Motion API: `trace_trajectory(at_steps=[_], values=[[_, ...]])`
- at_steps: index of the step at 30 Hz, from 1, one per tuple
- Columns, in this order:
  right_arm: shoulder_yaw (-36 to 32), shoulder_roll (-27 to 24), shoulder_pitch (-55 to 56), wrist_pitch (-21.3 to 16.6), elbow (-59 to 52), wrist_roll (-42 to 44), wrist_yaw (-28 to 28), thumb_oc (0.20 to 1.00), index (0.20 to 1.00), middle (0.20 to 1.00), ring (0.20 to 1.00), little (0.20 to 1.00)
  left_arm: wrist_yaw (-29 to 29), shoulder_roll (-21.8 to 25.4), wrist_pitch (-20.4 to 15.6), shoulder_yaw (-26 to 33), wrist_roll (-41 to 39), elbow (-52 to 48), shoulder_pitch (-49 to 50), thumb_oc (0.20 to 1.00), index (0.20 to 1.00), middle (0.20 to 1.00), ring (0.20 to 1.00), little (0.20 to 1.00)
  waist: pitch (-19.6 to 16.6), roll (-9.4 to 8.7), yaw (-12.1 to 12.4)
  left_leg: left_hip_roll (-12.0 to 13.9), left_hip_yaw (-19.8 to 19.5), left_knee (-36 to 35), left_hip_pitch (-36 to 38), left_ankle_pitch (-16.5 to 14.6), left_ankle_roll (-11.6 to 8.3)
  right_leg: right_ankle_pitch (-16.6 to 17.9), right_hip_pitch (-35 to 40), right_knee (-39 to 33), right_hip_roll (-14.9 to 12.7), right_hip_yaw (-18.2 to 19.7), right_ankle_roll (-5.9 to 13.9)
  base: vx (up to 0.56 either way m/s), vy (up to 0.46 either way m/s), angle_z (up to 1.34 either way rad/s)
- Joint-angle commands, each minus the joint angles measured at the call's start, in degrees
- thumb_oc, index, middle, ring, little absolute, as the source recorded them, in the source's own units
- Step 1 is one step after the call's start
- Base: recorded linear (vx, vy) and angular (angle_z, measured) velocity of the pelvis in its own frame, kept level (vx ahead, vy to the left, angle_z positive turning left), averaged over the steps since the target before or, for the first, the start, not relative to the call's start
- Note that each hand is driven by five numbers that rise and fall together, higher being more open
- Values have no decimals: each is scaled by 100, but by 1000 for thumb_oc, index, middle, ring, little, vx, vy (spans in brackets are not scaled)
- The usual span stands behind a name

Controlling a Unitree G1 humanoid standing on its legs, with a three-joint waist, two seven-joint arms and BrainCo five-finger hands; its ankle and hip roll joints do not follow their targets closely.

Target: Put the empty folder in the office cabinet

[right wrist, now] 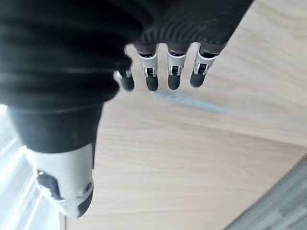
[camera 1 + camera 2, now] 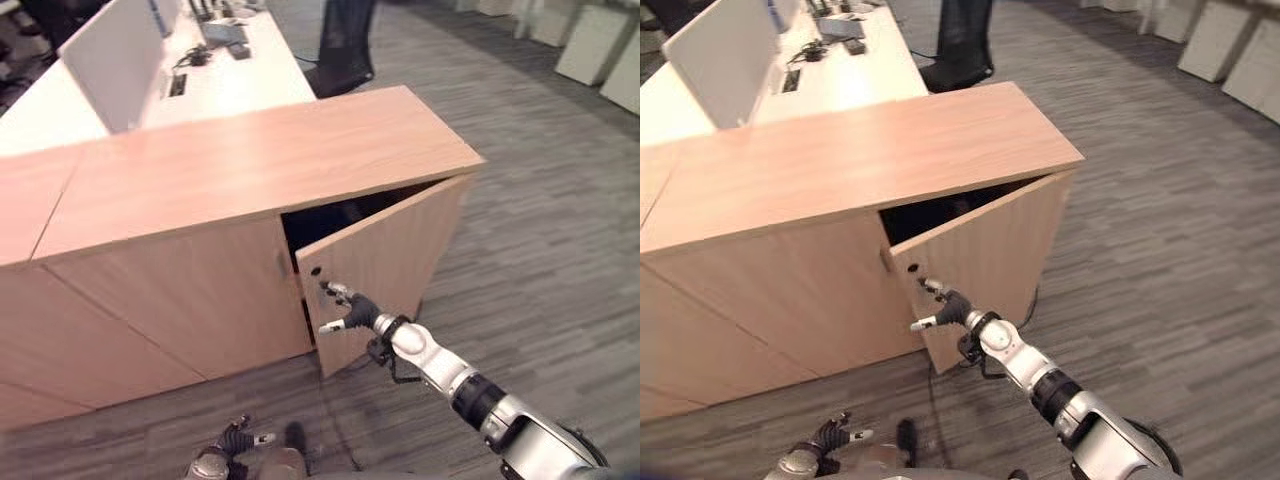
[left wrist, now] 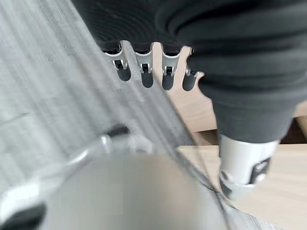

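The right hand (image 2: 352,310), fingers spread and holding nothing, sits at the free edge of the cabinet's (image 2: 250,160) half-open door (image 2: 385,265); its wrist view shows a pale handle (image 1: 191,101) beyond the fingertips. The left hand (image 2: 232,440) hangs relaxed low over carpet (image 2: 540,250). Where the folder lies cannot be told.

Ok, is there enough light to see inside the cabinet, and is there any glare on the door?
Left eye view: the gap behind the cabinet door is in deep shadow and nothing inside can be made out. Right eye view: same dark opening; the right hand is evenly lit. Right wrist view: the door face is plainly lit, no strong glare.
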Motion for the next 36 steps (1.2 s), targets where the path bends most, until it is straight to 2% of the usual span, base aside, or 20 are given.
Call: trace_trajectory(at_steps=[1,4,5,6,7,8,9,10,11,12,13,14,17,19,25,29,32,33,35,36], values=[[-451,435,-306,-317,521,383,-303,1000,1000,1000,1000,1000,-23,333,-107,-295,218,184,24,1000,1000,1000,1000,1000,-316,2,98,4,-518,-29,-165,-387,-99,-485,-120,129,46,313,368,80,87,90],[-1081,269,-652,-288,1291,639,-651,1000,1000,1000,1000,1000,-97,473,-70,-347,153,230,12,1000,1000,1000,1000,1000,-383,-145,310,-149,-715,-4,-228,-436,5,-540,-81,474,-107,72,386,88,100,63],[-1795,-196,-1093,-272,2156,944,-957,1000,1000,1000,1000,1000,-162,616,-100,-409,-56,117,-17,1000,1000,1000,1000,1000,-378,-198,428,-309,-993,-110,-121,-653,89,-711,-219,1101,-266,54,526,124,129,79],[-1807,-202,-1116,-281,2180,950,-947,1000,1000,1000,1000,1000,-165,621,-98,-419,-63,115,-35,1000,1000,1000,1000,1000,-366,-207,436,-323,-993,-112,-124,-656,98,-730,-238,1143,-292,57,536,103,159,73],[-2006,-377,-1315,-284,2482,1023,-1004,1000,1000,1000,1000,1000,-193,673,-121,-434,-160,62,-55,1000,1000,1000,1000,1000,-344,-203,463,-387,-1028,-157,-103,-698,175,-722,-398,1502,-421,55,633,4,139,65],[-2167,-569,-1522,-252,2797,1089,-1057,1000,1000,1000,1000,1000,-198,717,-140,-443,-222,11,-41,1000,1000,1000,1000,1000,-332,-165,474,-417,-1035,-200,-47,-746,247,-663,-538,1909,-566,25,741,-31,235,59],[-2485,-944,-1934,-242,3368,1323,-1121,1000,1000,1000,1000,1000,-218,844,-157,-511,-296,-54,-105,1000,1000,1000,1000,1000,-218,-106,499,-490,-1043,-227,-34,-676,403,-257,-897,2677,-831,116,911,-27,172,39],[-2631,-1116,-1992,-249,3597,1460,-1115,1000,1000,1000,1000,1000,-233,908,-163,-544,-312,-45,-155,1000,1000,1000,1000,1000,-190,-97,499,-502,-1133,-254,-27,-669,408,-232,-1025,2857,-815,356,1001,-28,99,26],[-2633,-1122,-2000,-255,3609,1464,-1107,1000,1000,1000,1000,1000,-234,908,-163,-549,-314,-44,-162,1000,1000,1000,1000,1000,-187,-100,511,-504,-1125,-254,-28,-670,408,-238,-1038,2870,-821,367,1001,79,-72,51],[-2926,-1722,-1992,-280,4030,1747,-1183,1000,1000,1000,1000,1000,-286,1052,-188,-610,-396,-52,-205,1000,1000,1000,1000,1000,-217,-88,414,-605,-1577,-480,37,-638,326,-600,-980,2174,-486,1071,948,66,-67,53],[-2929,-1728,-1995,-283,4034,1749,-1178,1000,1000,1000,1000,1000,-287,1051,-187,-615,-397,-52,-211,1000,1000,1000,1000,1000,-227,-78,412,-597,-1585,-486,18,-615,328,-560,-977,2129,-468,1057,943,134,-163,53],[-3050,-2130,-2002,-251,4310,1836,-1211,1000,1000,1000,1000,1000,-310,1138,-195,-560,-506,-25,-245,1000,1000,1000,1000,1000,-231,-119,325,-670,-1845,-511,57,-633,232,-545,-846,1341,-431,1530,890,53,-93,69],[-3124,-2297,-1944,-227,4443,1852,-1210,1000,1000,1000,1000,1000,-314,1135,-209,-559,-430,106,-227,1000,1000,1000,1000,1000,-358,-177,275,-720,-1894,-593,55,-622,205,-404,-694,902,-412,1662,913,70,-82,75],[-3066,-2448,-1936,-155,4592,1716,-1152,1000,1000,1000,1000,1000,-298,995,-166,-411,-376,289,-69,1000,1000,1000,1000,1000,-580,-167,232,-691,-1860,-787,183,-535,144,-257,-473,527,-362,1589,930,135,-129,29],[-3054,-2285,-1762,-175,4420,1765,-1086,1000,1000,1000,1000,1000,-307,681,-152,-537,-229,353,106,1000,1000,1000,1000,1000,-648,-57,80,-628,-1879,-968,340,-450,74,-249,-263,220,-222,1576,863,38,-86,-4],[-2931,-2002,-1486,-186,4185,1671,-968,1000,1000,1000,1000,1000,-299,517,-150,-634,-180,316,102,1000,1000,1000,1000,1000,-652,29,-28,-555,-1823,-1051,422,-396,27,-277,-214,128,-145,1602,817,-7,-81,-2],[-2864,-1688,-1058,-237,3690,1592,-935,1000,1000,1000,1000,1000,-261,418,-137,-588,-224,305,49,1000,1000,1000,1000,1000,-627,110,-146,-497,-1772,-1071,459,-354,-6,-303,-223,102,-84,1637,768,-16,-81,-6],[-2923,-1403,-596,-344,3167,1634,-949,1000,1000,1000,1000,1000,-217,363,-146,-484,-254,315,58,1000,1000,1000,1000,1000,-595,162,-237,-456,-1730,-1084,471,-329,-25,-322,-240,84,-46,1679,741,-11,-72,-11],[-2934,-1395,-561,-332,3132,1625,-963,1000,1000,1000,1000,1000,-216,369,-147,-489,-253,314,70,1000,1000,1000,1000,1000,-605,157,-234,-453,-1729,-1085,473,-329,-27,-322,-239,83,-43,1680,739,-5,-47,-13],[-3078,-1130,103,-445,2474,1568,-993,1000,1000,1000,1000,1000,-180,303,-143,-336,-285,337,96,1000,1000,1000,1000,1000,-588,219,-338,-412,-1681,-1109,478,-300,-51,-334,-270,71,-9,1708,713,0,-73,-13]])
